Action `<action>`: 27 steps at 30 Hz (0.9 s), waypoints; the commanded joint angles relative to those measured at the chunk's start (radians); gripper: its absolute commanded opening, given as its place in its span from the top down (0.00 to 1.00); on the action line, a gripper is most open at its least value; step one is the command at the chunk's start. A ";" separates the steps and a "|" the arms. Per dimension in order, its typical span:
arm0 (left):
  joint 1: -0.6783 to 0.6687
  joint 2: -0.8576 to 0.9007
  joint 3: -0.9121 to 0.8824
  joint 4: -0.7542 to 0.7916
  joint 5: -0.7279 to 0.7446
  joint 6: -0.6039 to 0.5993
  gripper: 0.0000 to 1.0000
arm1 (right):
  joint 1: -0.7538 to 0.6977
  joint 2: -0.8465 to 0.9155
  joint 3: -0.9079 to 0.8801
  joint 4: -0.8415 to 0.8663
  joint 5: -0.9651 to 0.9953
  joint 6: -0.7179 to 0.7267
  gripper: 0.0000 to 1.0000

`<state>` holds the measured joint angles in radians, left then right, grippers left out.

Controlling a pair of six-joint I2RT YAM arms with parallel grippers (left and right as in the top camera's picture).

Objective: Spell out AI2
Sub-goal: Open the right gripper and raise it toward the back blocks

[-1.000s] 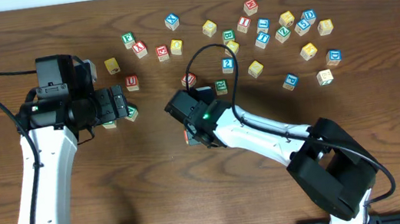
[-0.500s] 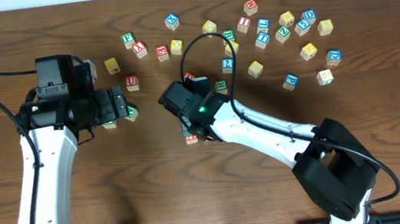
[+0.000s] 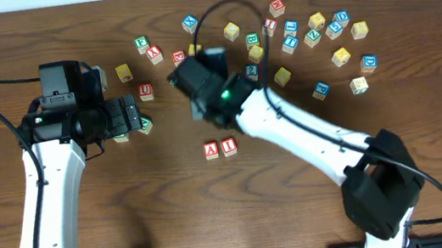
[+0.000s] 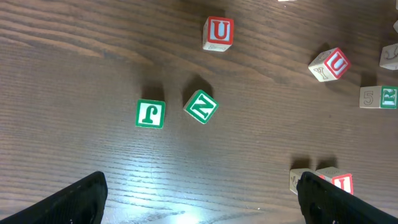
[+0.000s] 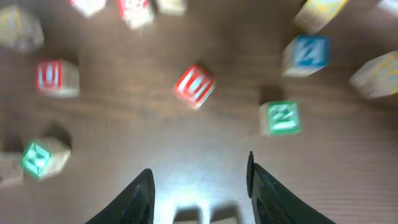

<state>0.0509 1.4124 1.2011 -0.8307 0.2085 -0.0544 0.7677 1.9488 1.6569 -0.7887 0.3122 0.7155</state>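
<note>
A red A block [image 3: 212, 150] and a red I block [image 3: 228, 147] stand side by side, a small gap apart, mid-table. Their tops show at the bottom edge of the right wrist view [image 5: 205, 216]. My right gripper [image 3: 194, 74] is open and empty [image 5: 199, 186], raised behind that pair and apart from it. A green 2 block [image 5: 279, 117] and a blue 2 block [image 5: 306, 53] lie ahead of its fingers; the blue one also shows in the overhead view [image 3: 251, 72]. My left gripper [image 3: 136, 114] is open and empty [image 4: 202, 208] over the table at the left.
Several loose letter blocks lie scattered along the back right [image 3: 312, 35]. A red U block [image 4: 218, 32], a green J block [image 4: 150, 114] and a green N block [image 4: 201, 106] lie near the left gripper. A tilted red block [image 5: 195, 86] lies ahead of the right gripper.
My right gripper has let go of the I block beside the A block, then risen and moved toward the back of the table. The left arm has not moved.
</note>
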 commanded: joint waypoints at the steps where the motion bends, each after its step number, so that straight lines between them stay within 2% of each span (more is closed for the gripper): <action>1: 0.003 0.008 -0.005 -0.002 0.009 0.009 0.04 | -0.074 -0.032 0.065 -0.028 0.038 -0.018 0.57; 9: 0.003 0.008 -0.005 -0.002 0.009 0.009 0.04 | -0.219 -0.016 0.085 -0.050 0.037 -0.051 0.57; 18: 0.003 0.008 -0.005 -0.002 0.009 0.009 0.04 | -0.232 0.087 0.098 -0.068 -0.006 -0.071 0.54; 27: 0.003 0.008 -0.005 -0.002 0.009 0.009 0.04 | -0.253 0.183 0.220 -0.140 -0.116 -0.113 0.48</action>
<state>0.0509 1.4124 1.2011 -0.8307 0.2085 -0.0544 0.5331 2.1201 1.7920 -0.9085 0.2485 0.6411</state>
